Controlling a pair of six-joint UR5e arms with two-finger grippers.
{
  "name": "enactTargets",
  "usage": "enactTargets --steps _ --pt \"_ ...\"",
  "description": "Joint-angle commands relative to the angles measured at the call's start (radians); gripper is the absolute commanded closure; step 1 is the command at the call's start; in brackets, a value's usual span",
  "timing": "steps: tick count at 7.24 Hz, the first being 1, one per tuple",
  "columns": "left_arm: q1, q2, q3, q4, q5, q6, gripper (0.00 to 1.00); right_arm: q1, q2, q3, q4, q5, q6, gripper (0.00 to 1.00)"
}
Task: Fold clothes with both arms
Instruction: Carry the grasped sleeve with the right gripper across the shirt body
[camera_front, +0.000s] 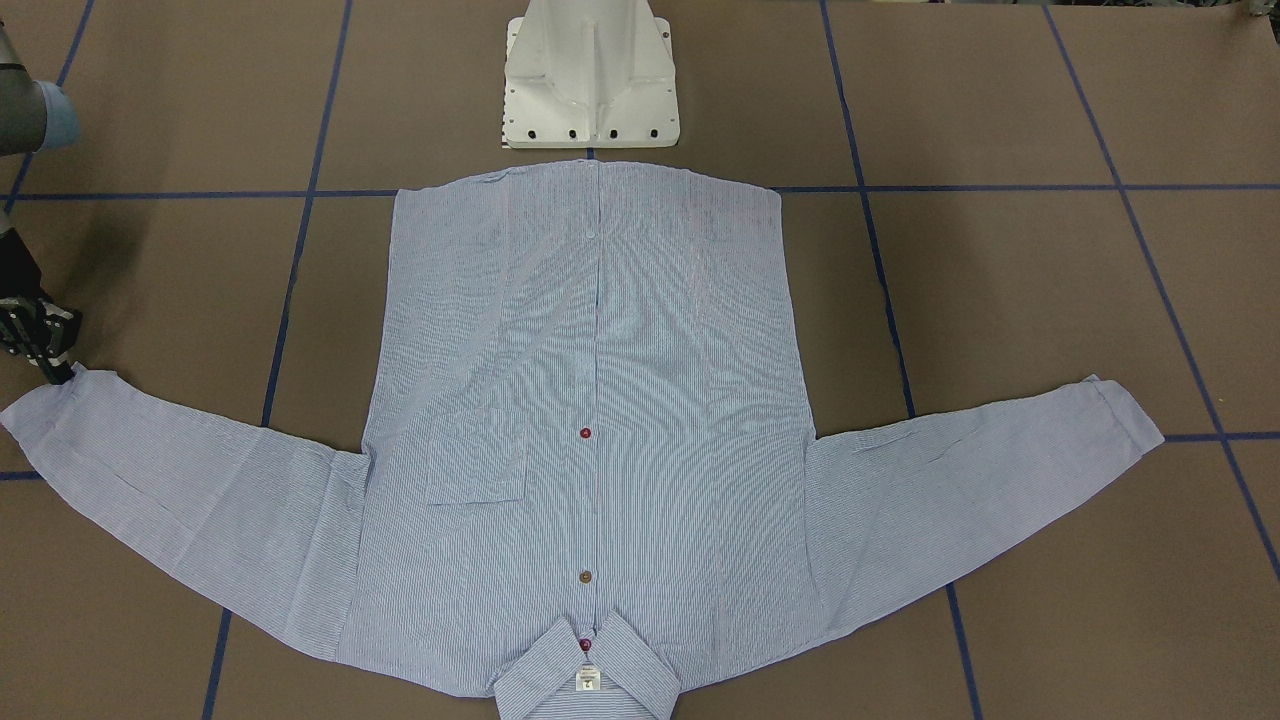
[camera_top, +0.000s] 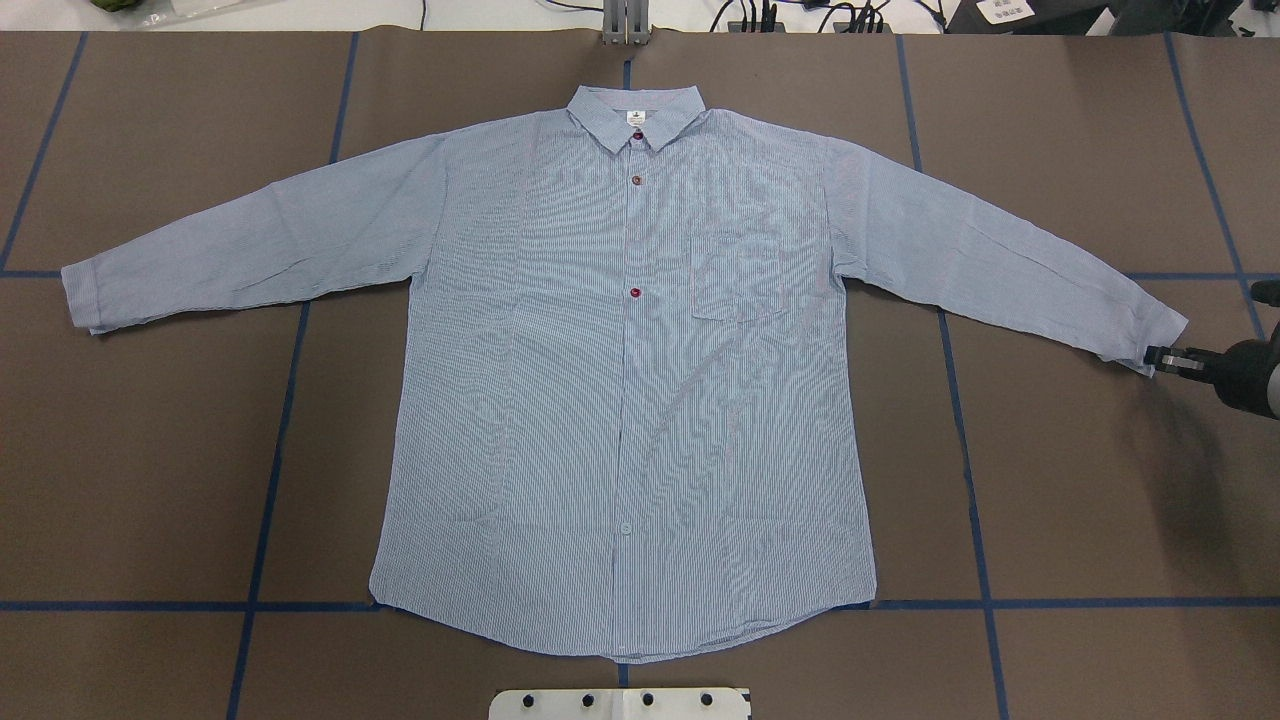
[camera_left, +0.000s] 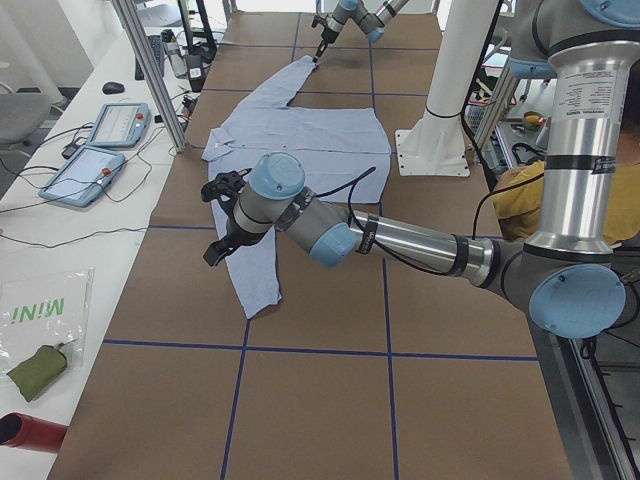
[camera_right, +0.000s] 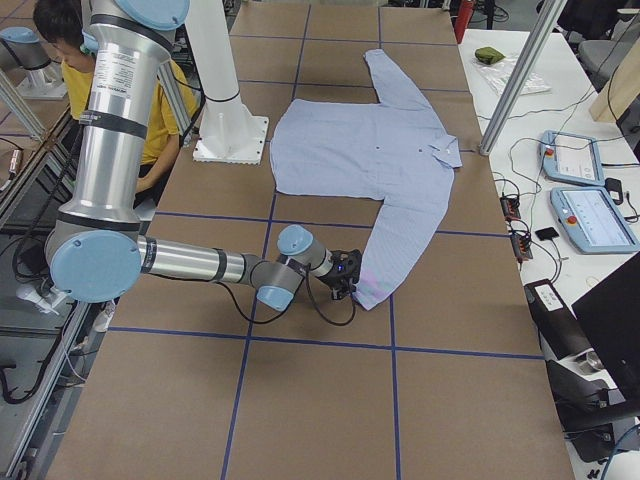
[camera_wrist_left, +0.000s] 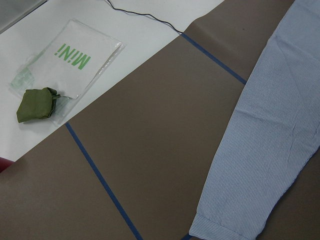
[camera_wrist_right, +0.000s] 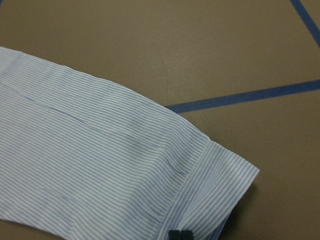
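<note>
The light blue striped shirt (camera_top: 620, 380) lies flat and front up on the brown table, sleeves spread, collar (camera_top: 637, 115) at the far side. My right gripper (camera_top: 1165, 358) lies low at the end of the sleeve on the overhead view's right. Its black fingertips (camera_wrist_right: 180, 234) are closed together on the corner of that cuff (camera_wrist_right: 220, 185). It also shows at the left edge of the front-facing view (camera_front: 55, 370). My left gripper (camera_left: 212, 225) hovers over the other sleeve (camera_wrist_left: 260, 150), above the table. It shows only in the left side view, with its fingers open.
The white pedestal base (camera_front: 590, 80) stands at the shirt's hem. Blue tape lines (camera_top: 290, 400) grid the table. A green pouch (camera_wrist_left: 35, 102) and a plastic bag lie on the white side table beyond the left sleeve. Teach pendants (camera_left: 100, 150) lie there too. An operator in yellow (camera_right: 75, 80) sits behind the robot.
</note>
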Motion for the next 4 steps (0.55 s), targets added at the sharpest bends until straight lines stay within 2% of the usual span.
enactTargets --steps 1,4 --pt "-0.002 0.000 0.000 0.000 0.000 0.000 0.00 0.012 0.027 0.063 -0.010 0.018 -0.011 1.00" --pt "0.000 0.000 0.000 0.000 0.000 0.000 0.00 0.019 0.304 0.051 -0.014 -0.002 -0.011 1.00"
